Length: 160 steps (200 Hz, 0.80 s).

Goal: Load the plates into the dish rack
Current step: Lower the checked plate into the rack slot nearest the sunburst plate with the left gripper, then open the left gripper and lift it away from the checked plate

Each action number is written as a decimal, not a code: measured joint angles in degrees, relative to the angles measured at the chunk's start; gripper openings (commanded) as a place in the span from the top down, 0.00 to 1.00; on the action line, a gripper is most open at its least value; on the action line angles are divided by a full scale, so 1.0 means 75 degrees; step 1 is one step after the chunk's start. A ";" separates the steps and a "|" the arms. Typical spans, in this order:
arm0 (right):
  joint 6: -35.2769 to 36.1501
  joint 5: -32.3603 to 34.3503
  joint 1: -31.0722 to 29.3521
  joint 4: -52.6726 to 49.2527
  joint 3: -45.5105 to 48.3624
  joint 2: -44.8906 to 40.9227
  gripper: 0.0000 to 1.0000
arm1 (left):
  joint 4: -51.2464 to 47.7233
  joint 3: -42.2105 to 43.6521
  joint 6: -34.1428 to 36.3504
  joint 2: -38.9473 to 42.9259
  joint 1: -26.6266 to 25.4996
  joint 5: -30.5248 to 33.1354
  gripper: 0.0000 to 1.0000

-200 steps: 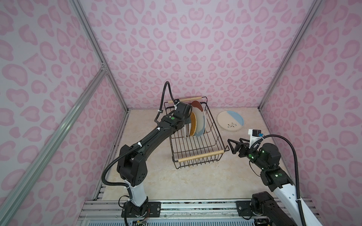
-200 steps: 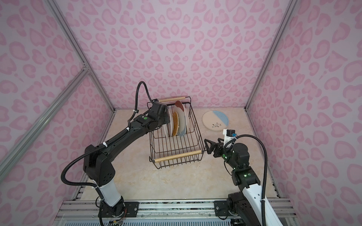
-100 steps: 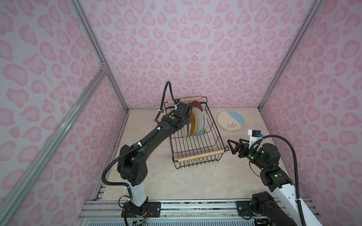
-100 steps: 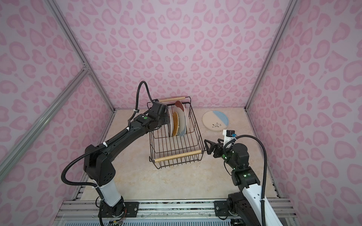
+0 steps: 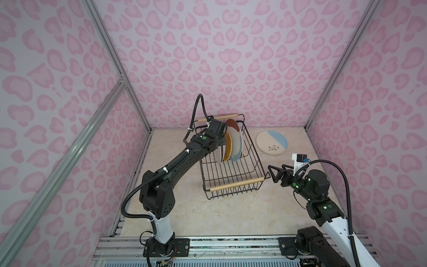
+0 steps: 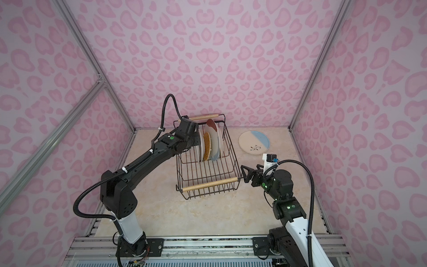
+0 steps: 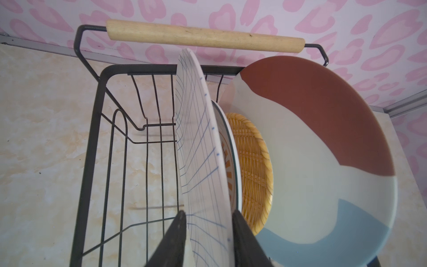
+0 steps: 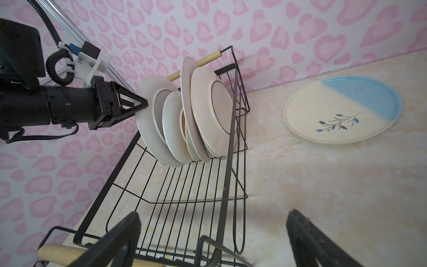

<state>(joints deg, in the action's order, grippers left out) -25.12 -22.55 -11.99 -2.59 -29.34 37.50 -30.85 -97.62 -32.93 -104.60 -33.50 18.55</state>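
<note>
The black wire dish rack (image 5: 236, 185) (image 6: 210, 185) stands mid-table, with several plates on edge at its far end. In the left wrist view a blue-gridded plate (image 7: 198, 143) stands nearest, then an orange sunburst plate (image 7: 228, 161), a woven-look one (image 7: 251, 166) and a large colour-blocked one (image 7: 312, 143) (image 5: 235, 143). My left gripper (image 7: 208, 213) (image 5: 221, 148) is open, its fingers set apart on either side of the gridded plate's rim. A cream-and-blue plate with a sprig (image 5: 271, 141) (image 8: 342, 108) lies flat on the table right of the rack. My right gripper (image 5: 276, 167) (image 8: 213, 215) is wide open and empty by the rack's near right corner.
The rack's near half (image 8: 184, 185) holds nothing but bare wires. Its wooden handles cross the far end (image 7: 205, 37) and the near end (image 6: 209, 184). Pink patterned walls (image 5: 231, 57) close in the table on three sides.
My left jaws have parted from the gridded plate, which stays upright in the rack. The right arm has hardly moved.
</note>
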 measured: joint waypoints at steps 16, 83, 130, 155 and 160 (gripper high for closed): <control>0.0003 0.0000 0.0000 0.0000 0.0000 0.0006 0.02 | -0.0041 -0.0029 0.0009 0.0003 0.0000 -0.0055 0.65; 0.0009 0.0050 0.0000 -0.0038 -0.0076 0.0187 0.02 | -0.0105 -0.0213 0.0283 0.0373 0.0023 -0.0201 0.54; 0.0026 0.0067 0.0000 -0.0096 -0.0353 0.0315 0.02 | -0.0108 -0.0221 0.0396 0.0664 0.0117 -0.0510 0.53; 0.0020 0.0207 0.0006 -0.0277 -0.0557 0.0423 0.02 | -0.0114 -0.0219 0.0460 0.1055 0.0152 -0.0699 0.49; 0.0012 0.0207 0.0006 -0.0326 -0.0597 0.0446 0.02 | -0.0114 -0.0216 0.0481 0.1148 0.0152 -0.0708 0.48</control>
<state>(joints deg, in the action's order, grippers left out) -25.04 -20.99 -11.94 -5.04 -33.82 40.84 -31.70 -99.24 -29.32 -95.98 -32.36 13.23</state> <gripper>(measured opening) 0.979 0.506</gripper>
